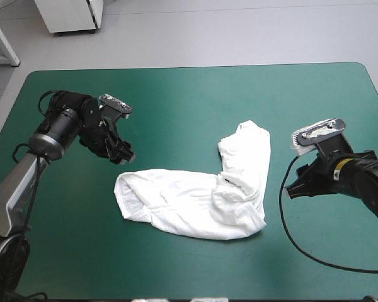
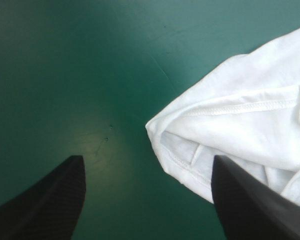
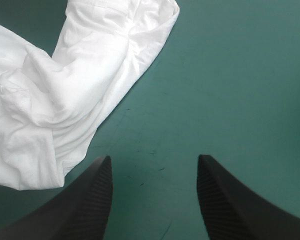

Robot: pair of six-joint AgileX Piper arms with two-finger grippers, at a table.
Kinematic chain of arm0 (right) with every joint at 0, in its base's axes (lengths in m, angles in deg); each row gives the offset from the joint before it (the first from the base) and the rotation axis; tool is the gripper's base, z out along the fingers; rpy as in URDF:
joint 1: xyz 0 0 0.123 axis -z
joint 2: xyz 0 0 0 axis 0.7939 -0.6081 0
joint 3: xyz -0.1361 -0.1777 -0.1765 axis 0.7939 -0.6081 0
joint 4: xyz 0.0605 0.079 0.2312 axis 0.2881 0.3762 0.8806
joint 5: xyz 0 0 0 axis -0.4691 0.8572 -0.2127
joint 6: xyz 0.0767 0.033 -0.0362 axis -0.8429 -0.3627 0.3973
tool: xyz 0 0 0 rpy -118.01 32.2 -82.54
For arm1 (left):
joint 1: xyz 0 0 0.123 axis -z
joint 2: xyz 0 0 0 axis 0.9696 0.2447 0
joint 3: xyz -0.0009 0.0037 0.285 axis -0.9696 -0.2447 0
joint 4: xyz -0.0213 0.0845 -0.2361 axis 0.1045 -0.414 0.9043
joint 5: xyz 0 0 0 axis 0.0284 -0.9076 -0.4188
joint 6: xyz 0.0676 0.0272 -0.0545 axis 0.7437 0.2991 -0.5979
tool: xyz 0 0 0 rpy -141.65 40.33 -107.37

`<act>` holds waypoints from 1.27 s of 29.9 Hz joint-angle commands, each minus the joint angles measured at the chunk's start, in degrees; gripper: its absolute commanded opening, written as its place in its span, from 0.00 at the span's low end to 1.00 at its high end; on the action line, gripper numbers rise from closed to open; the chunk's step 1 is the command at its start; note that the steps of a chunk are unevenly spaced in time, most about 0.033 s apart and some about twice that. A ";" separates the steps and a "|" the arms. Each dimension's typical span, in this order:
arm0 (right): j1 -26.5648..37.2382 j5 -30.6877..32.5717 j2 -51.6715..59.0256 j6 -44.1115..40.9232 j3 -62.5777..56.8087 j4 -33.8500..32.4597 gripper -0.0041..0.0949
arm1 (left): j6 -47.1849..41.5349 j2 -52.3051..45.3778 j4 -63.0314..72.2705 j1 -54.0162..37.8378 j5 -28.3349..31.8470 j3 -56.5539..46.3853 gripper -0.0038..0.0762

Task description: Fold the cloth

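A crumpled white T-shirt (image 1: 201, 198) is lying between the left gripper (image 1: 125, 155) and the right gripper (image 1: 292, 188), both hanging released, fingers apart, grasping nothing.

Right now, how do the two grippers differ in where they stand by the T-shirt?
The left gripper is at the left end of the T-shirt, a hemmed corner reaching between its fingers. The right gripper is by the shirt's right side, with only teal-green cover between its fingers. Both are open and hold nothing.
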 commanded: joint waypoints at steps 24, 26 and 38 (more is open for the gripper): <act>0.42 -7.76 -4.61 0.00 1.70 -2.97 0.53 | 1.52 10.86 3.93 -0.48 7.35 -6.60 0.68; 0.42 -8.39 -5.88 -0.87 1.70 -4.68 0.53 | 1.83 11.93 5.00 -0.48 6.99 -6.60 0.64; 3.80 -13.97 -25.84 -3.08 11.85 -4.70 0.53 | 2.18 14.09 7.87 -0.48 6.53 -6.60 0.04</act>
